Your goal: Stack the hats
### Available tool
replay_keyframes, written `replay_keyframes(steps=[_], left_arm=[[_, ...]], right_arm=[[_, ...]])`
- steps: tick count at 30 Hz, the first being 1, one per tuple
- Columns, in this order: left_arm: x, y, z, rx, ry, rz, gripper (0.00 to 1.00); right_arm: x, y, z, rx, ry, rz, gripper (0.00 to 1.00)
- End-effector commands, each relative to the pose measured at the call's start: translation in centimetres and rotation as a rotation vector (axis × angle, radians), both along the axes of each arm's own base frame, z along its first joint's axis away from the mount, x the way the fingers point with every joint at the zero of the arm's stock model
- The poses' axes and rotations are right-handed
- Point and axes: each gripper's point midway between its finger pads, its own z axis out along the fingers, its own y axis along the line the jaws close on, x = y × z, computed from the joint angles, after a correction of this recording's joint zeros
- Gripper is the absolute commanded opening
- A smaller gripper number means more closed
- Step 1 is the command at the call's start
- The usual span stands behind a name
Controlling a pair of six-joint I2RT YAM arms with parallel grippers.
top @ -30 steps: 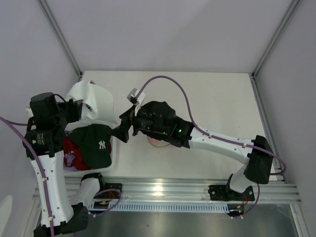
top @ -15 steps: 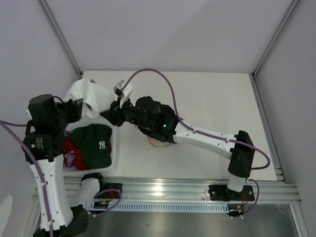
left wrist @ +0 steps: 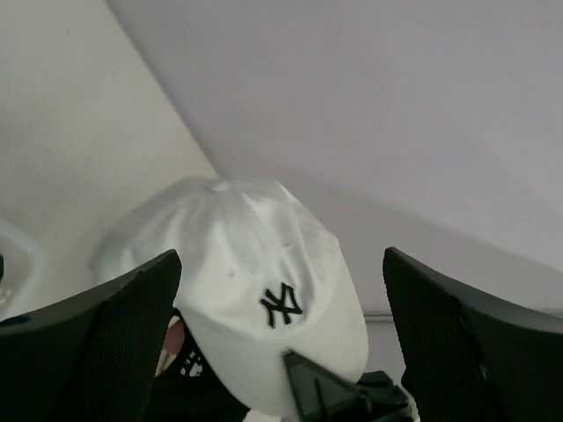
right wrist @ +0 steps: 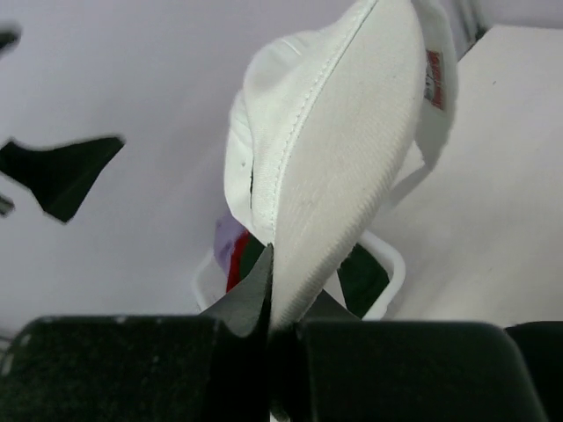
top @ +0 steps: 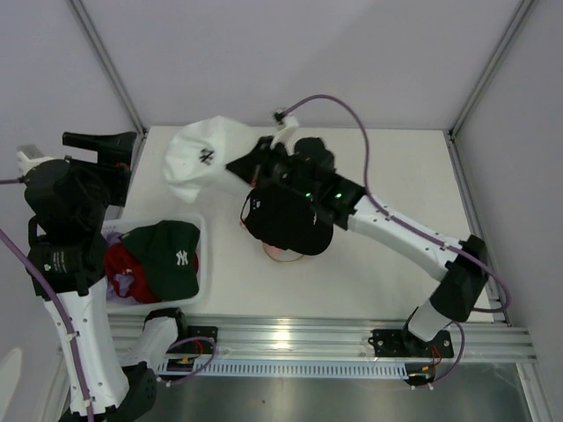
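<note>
Above the far-left corner of the desk (top: 396, 176), our right pincer (top: 244, 167) pinches the white cap (top: 198, 156) by its brim; our left pincer (top: 106, 151) gapes empty beyond the left edge. We should carry it over the black cap (top: 286, 220) mid-desk, align brims, lower, then release.

Count in view: five caps, i.e. one white cap (top: 201, 158), one black cap (top: 286, 224) with a pink head form mostly hidden under it, one dark green cap (top: 171, 255), one red cap (top: 123, 262), one lavender cap (top: 123, 286); plus one white basket (top: 204, 255) and two arms, left arm (top: 79, 308) and right arm (top: 396, 237).
</note>
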Motion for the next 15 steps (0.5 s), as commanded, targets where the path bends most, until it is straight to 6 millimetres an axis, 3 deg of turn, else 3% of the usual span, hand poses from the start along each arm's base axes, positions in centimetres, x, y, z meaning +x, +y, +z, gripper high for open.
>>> replay_keyframes(steps=[1,2,4,5,6,7,8,9,10,12,15], left_arm=[[-1.3,0.1,5.1,0.346,-0.112,-0.078,0.99],[-1.2,0.9,4.5,0.354,-0.076,-0.054,0.99],[-1.0,1.2,4.3,0.339,-0.069,-0.068,1.00],[-0.1,1.5,2.8,0.308,-0.042,-0.084,0.99],[0.6,2.6,3.2,0.299,-0.077,-0.070,1.00],[1.9,0.9,1.7,0.247,-0.087,-0.207,1.00],[3.2,0.7,-0.6,0.205,-0.068,-0.271,0.99],[3.9,0.1,-1.1,0.189,-0.083,-0.329,0.98],[5.9,0.2,-3.7,0.148,-0.065,-0.388,0.95],[6.6,-1.9,-5.1,0.100,-0.068,-0.539,0.94],[8.5,-2.5,-8.8,0.096,0.023,-0.600,0.93]], right_arm=[[0.7,-6.2,8.2,0.329,0.101,0.050,0.00],[0.4,-6.7,6.6,0.325,0.128,0.083,0.00],[-0.4,-8.9,8.5,0.410,0.073,0.106,0.00],[0.5,-9.9,7.2,0.417,0.115,0.087,0.00],[0.1,-10.4,7.2,0.423,0.122,0.122,0.00],[-0.3,-11.3,8.3,0.460,0.097,0.146,0.00],[0.1,-12.4,8.6,0.495,0.125,0.156,0.00],[-0.4,-12.7,7.9,0.497,0.143,0.191,0.00],[-1.2,-13.6,9.3,0.545,0.093,0.224,0.00],[-1.4,-14.3,8.9,0.556,0.121,0.247,0.00],[-2.0,-14.6,9.0,0.544,0.120,0.275,0.00]])
